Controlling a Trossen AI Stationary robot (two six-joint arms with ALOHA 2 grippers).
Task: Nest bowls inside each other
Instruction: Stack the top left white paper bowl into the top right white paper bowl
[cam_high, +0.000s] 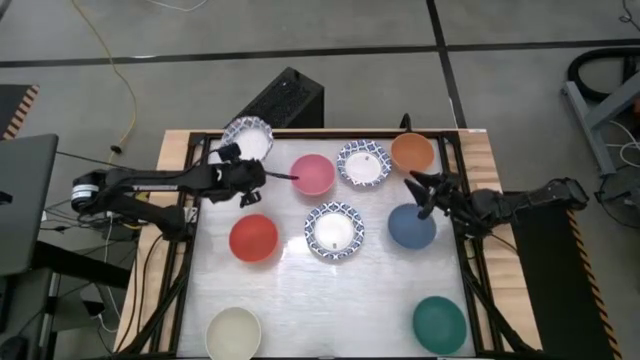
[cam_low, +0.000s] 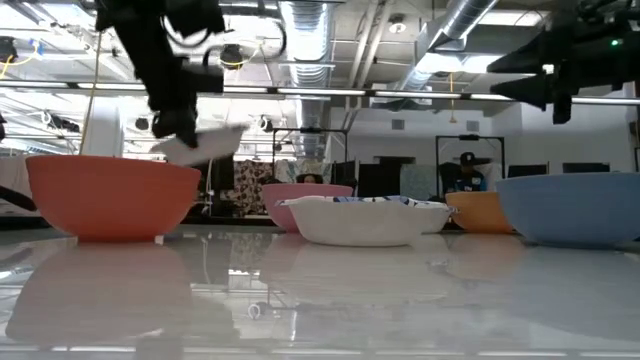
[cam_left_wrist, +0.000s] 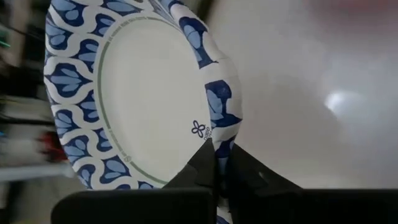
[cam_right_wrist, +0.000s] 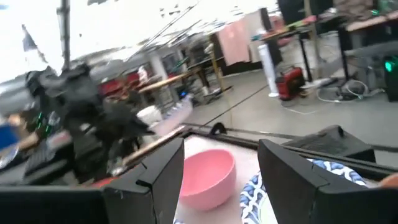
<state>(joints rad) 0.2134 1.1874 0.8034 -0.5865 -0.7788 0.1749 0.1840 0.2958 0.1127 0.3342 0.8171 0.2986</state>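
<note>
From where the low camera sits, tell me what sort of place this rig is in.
Most likely a robotics lab or workshop in an industrial hall. Exposed ceiling ducts and strip lights run overhead, workbenches with cables and gear stand beyond the table, and a person sits at a desk in the background.

Open table (cam_high: 300, 300) surface runs across the lower middle of the overhead frame, between the cream bowl (cam_high: 233, 332) at lower left and the teal bowl (cam_high: 439, 324) at lower right. The upper half is crowded: the pink bowl (cam_high: 313, 174), two patterned bowls (cam_high: 363, 163) and (cam_high: 334, 230), and the orange bowl (cam_high: 412, 152) leave narrow gaps. The red bowl (cam_high: 253, 238) blocks the middle left, the blue bowl (cam_high: 411, 227) the middle right.
</note>
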